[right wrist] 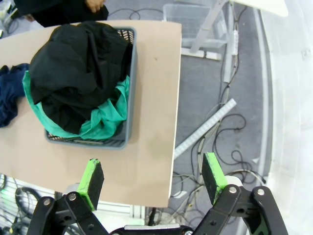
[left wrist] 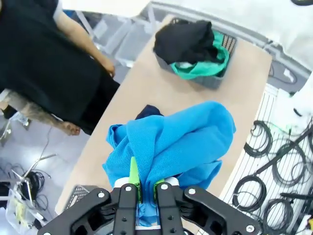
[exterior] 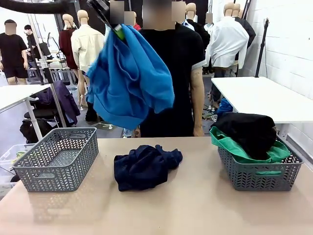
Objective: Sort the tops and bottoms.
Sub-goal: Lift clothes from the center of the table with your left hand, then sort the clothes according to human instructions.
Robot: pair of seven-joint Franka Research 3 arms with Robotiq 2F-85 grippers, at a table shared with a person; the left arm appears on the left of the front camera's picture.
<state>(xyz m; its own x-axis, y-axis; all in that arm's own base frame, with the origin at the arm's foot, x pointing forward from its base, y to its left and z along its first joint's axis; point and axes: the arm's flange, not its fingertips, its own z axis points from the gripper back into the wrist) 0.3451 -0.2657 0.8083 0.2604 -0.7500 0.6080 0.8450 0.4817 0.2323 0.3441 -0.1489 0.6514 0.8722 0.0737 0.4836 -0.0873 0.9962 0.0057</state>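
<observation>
Four garments are in sight, three low and one in the air above a tan table (exterior: 195,210). My left gripper (exterior: 117,30) is high up, at about 11 o'clock in the front view, with its jaws pinched narrow on a fold of the blue garment (exterior: 129,83). That cloth hangs bunched and loose below the grip, clear of the table. It hangs in front of a person (exterior: 178,63) in a black shirt who stands at the far side, at 12 o'clock. In my left wrist view the green pads (left wrist: 133,171) clamp the blue cloth, which spills away from them toward 12 o'clock.

The navy garment (exterior: 145,166) lies crumpled near the middle of the table. It sits between two grey lattice baskets and touches neither. The left basket (exterior: 54,161) stands at 8 o'clock in the front view. The right basket (exterior: 259,177) stands at 4 o'clock. It holds the green garment (exterior: 234,147), whose edge drapes over the rim, and the black garment (exterior: 247,129) is heaped on top of it.

My right gripper (right wrist: 151,174) hangs above the table's end with its jaws spread wide, holding nothing. In its wrist view the filled basket lies at 10 o'clock, with the navy cloth at 9 o'clock at the picture's edge. The person's hand (right wrist: 95,5) shows at 11 o'clock.
</observation>
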